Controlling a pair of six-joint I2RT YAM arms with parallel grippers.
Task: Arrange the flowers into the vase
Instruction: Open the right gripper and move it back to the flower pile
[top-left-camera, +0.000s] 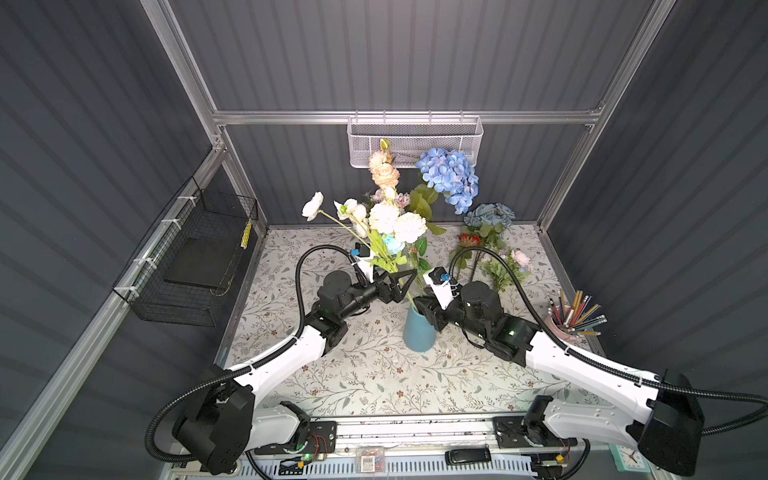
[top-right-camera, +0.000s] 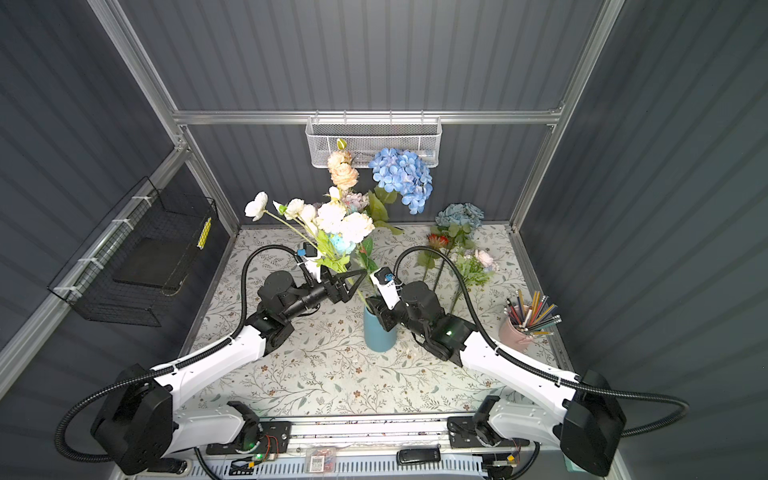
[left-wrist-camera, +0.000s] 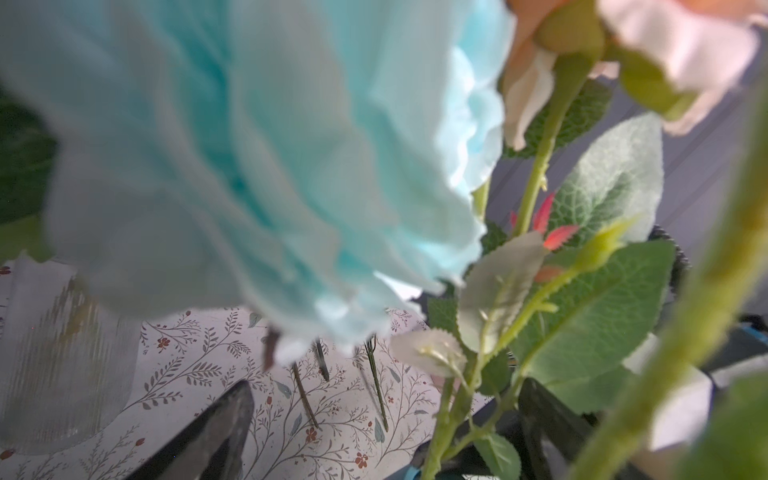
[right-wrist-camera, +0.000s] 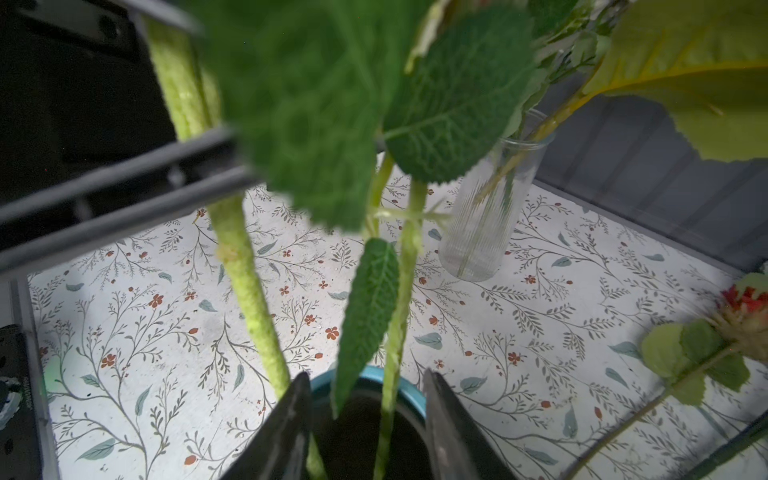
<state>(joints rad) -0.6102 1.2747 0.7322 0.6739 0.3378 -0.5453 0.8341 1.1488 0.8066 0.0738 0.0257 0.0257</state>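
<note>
1. In a top view, the left end effector (top-left-camera: 395, 277) is spread wide around the green stems of the cream flowers (top-left-camera: 392, 218) and grips nothing. Those stems run down into the blue vase (top-left-camera: 419, 332) at the middle of the counter (top-left-camera: 374, 374). The right end effector (top-left-camera: 423, 305) sits at the vase mouth. Loose flowers (top-left-camera: 492, 253) lie far right.
2. In a top view, the blue hydrangea (top-right-camera: 401, 176) and peach roses (top-right-camera: 343, 170) rise at the far side. A barcode label (top-right-camera: 318, 460) at the near edge is too small to read.
3. Left wrist: a pale-blue bloom (left-wrist-camera: 249, 166) fills the frame. The fingers (left-wrist-camera: 216, 432) stand far apart, with a stem between them.
4. Right wrist: the right end effector is partly open over the blue vase rim. A thin stem and a leaf pass between its fingers (right-wrist-camera: 291, 424), neither of them pinched. A clear glass vase (right-wrist-camera: 486, 216) farther off holds stems. A red-orange daisy (right-wrist-camera: 744, 307) lies on the counter.
</note>
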